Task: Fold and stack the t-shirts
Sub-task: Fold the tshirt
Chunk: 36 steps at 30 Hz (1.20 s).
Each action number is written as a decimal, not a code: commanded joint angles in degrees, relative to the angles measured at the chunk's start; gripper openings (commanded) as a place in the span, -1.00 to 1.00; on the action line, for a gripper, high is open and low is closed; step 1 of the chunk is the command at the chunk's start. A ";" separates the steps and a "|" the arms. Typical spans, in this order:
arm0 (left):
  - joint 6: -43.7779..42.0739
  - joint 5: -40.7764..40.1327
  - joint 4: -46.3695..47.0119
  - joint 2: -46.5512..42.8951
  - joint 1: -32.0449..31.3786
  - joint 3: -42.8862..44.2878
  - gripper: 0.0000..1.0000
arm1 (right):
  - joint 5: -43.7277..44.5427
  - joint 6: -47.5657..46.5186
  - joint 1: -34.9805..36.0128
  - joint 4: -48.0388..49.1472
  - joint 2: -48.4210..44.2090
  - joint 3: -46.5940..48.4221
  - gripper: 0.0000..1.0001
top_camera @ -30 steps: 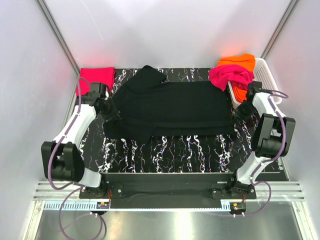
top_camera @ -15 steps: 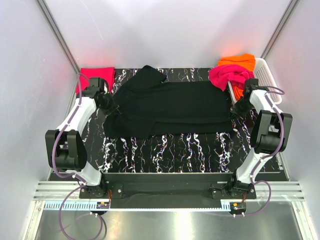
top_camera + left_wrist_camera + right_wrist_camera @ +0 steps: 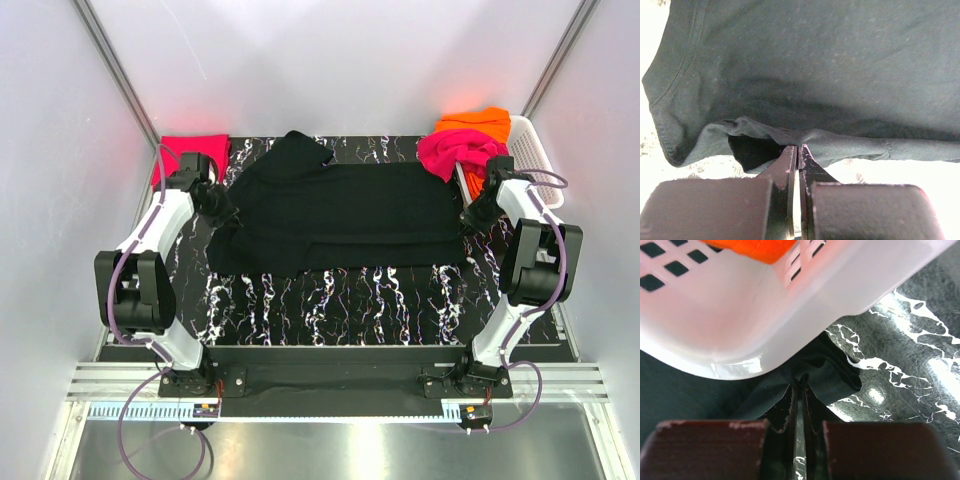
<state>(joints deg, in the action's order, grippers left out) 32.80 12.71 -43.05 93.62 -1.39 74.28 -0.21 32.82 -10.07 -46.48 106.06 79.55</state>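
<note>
Pinching black t-shirt point(image 3: 340, 215) edges: left claw point(image 3: 798, 150) nine o'clock, right claw point(image 3: 801, 386) three; plain up close, hidden overhead.

text: none legible | labels – none | brands – none

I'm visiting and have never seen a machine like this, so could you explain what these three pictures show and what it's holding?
These are two robot arms bolted to a table, each ending in a two-finger gripper. The wide picture looks down from above and behind them; the two close-ups come from cameras on the wrists. A black t-shirt lies spread on the marbled surface. The left gripper and right gripper are each pinched shut on an edge of it, at opposite ends. A red-pink shirt lies folded at the far left corner; a magenta shirt and an orange shirt sit heaped in a white basket at the far right.
</note>
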 commanded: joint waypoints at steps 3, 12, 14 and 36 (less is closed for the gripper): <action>-1.33 1.18 2.27 1.82 0.60 4.20 -1.00 | 4.43 0.67 0.40 1.57 0.72 2.54 -1.00; -2.12 0.91 2.44 5.25 0.68 6.31 -1.00 | 4.60 0.32 0.31 1.83 3.45 5.09 -1.00; -2.12 0.74 2.53 5.60 0.86 6.23 -1.00 | 4.16 0.32 0.40 1.74 4.15 5.70 -1.00; -3.00 0.74 2.62 9.74 1.21 7.72 -0.60 | 3.29 -0.82 0.57 2.01 8.02 8.60 -0.42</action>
<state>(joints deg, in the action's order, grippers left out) 31.00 13.32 -42.30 103.42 -0.86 79.07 1.58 33.10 -9.52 -49.15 111.96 85.69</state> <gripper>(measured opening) 0.154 0.215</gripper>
